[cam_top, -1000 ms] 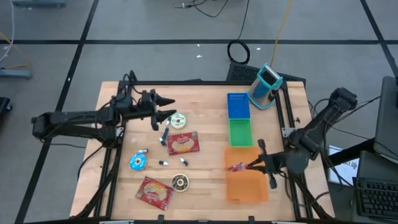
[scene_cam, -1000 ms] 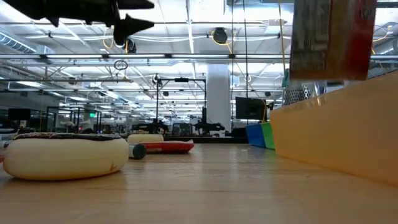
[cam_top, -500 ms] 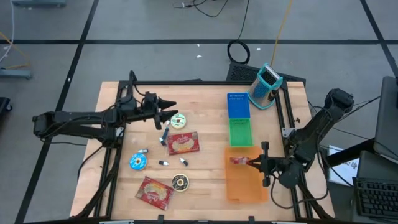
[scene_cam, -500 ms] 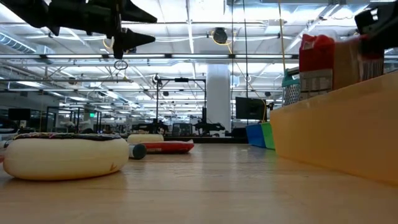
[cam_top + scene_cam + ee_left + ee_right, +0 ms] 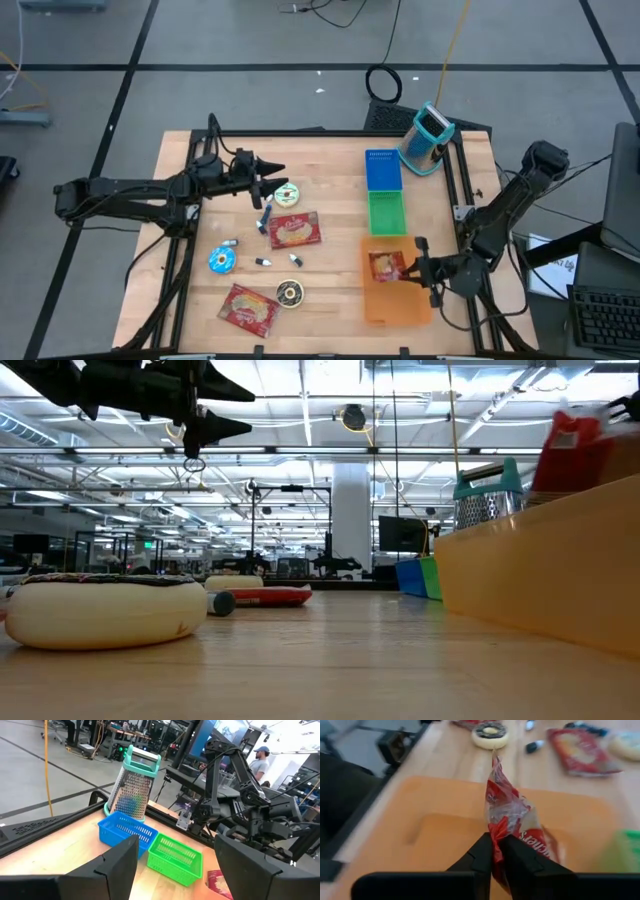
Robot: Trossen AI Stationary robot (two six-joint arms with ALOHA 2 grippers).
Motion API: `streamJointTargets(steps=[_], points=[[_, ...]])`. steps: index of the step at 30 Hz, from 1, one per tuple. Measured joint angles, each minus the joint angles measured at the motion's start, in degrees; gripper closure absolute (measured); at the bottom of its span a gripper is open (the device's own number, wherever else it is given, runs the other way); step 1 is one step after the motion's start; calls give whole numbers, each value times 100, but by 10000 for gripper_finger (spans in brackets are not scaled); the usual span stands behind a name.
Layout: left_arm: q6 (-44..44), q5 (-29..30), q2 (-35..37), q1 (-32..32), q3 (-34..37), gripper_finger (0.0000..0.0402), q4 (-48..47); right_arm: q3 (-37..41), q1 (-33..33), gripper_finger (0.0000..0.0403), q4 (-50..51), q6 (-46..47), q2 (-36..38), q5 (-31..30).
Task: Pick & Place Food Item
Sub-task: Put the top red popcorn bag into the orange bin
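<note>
A red snack packet (image 5: 385, 265) is inside the orange bin (image 5: 395, 300) at the table's near right, with my right gripper (image 5: 413, 268) shut on it. In the low view the packet's top (image 5: 572, 445) shows above the bin's wall (image 5: 540, 580). My left gripper (image 5: 278, 174) hangs open above the table's far left, near a frosted donut (image 5: 287, 194). Nothing is between its fingers (image 5: 175, 870). My right gripper pinches the packet's crimped end (image 5: 493, 834) between its two fingers. The fingers come from the table's right side, slanting down. The packet stands on edge and reaches away from the fingers over the bin's floor (image 5: 420, 815). Whether it rests on that floor I cannot tell.
A green bin (image 5: 388, 212), a blue bin (image 5: 383, 170) and a grater (image 5: 428, 138) line the right side behind the orange bin. Two more red packets (image 5: 293, 230) (image 5: 248, 308), a second donut (image 5: 291, 293), a blue round thing (image 5: 221, 260) and small bits lie mid-table.
My right gripper has come down with the red packet, from above the orange bin's far edge into the bin. The packet hung high over the wall and now sits low, only its top showing. My left gripper has rolled a little.
</note>
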State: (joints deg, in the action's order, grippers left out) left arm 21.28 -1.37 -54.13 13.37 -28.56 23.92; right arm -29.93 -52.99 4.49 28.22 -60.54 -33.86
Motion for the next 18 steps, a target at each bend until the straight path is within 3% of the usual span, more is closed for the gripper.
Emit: streamJointTargets(steps=[5, 11, 18], points=[[-11, 0, 0, 0, 0, 138, -9, 0, 0, 324, -2, 629, 304, 534], [-10, 0, 0, 0, 0, 135, -11, 0, 27, 269, -2, 1484, 630, 555], [-9, 0, 0, 0, 0, 135, -13, 0, 283, 230, -270, 1047, 1114, 531]])
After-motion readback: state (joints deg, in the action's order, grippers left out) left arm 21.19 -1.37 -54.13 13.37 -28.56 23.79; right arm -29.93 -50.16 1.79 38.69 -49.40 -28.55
